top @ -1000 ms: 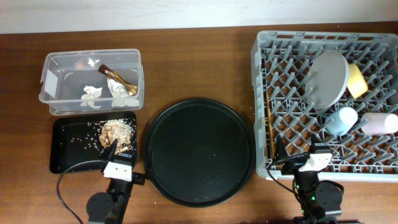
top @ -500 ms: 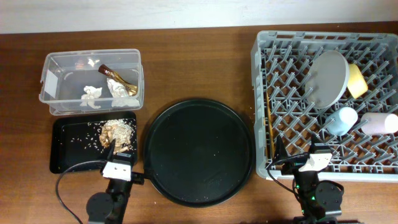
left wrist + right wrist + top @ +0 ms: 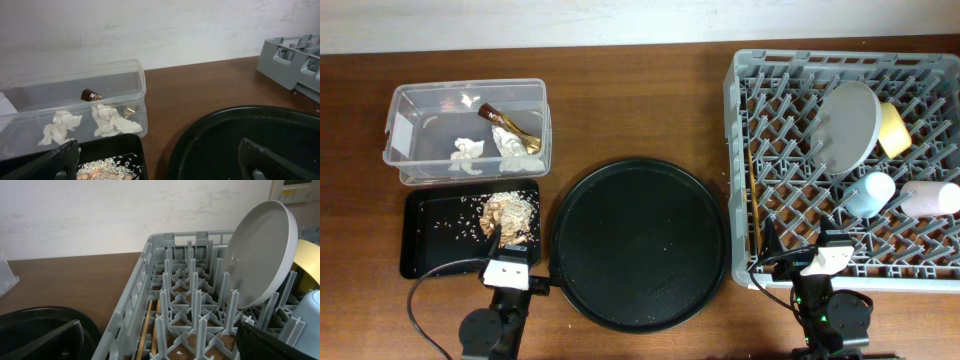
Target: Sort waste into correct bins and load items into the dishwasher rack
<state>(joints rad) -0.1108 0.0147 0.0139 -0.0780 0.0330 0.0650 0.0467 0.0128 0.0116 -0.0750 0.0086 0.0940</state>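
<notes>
The clear tub (image 3: 415, 110) holds white tissues (image 3: 468, 151) and the gold-brown wrapper (image 3: 510, 126); it also shows in the left wrist view (image 3: 75, 92). The shallow black tray (image 3: 435, 245) holds tan food scraps (image 3: 510, 213) and rice. The grey rack (image 3: 740, 120) holds the plate (image 3: 850, 127) upright, the yellow bowl (image 3: 893, 130), the blue cup (image 3: 870, 193), the pink cup (image 3: 932, 198) and chopsticks (image 3: 754, 190). My left gripper (image 3: 157, 167) is open and empty, spanning the black tray's right end and the round tray. My right gripper (image 3: 160, 345) is open and empty at the rack's front left corner.
A large round black tray (image 3: 640, 243) with a few crumbs lies between the bins and the rack. The rack's wall (image 3: 135, 295) stands high beside my right gripper. Both arm bases sit at the table's front edge. A pale wall is behind.
My left gripper has drawn back very slightly toward the front edge. Nothing else has moved.
</notes>
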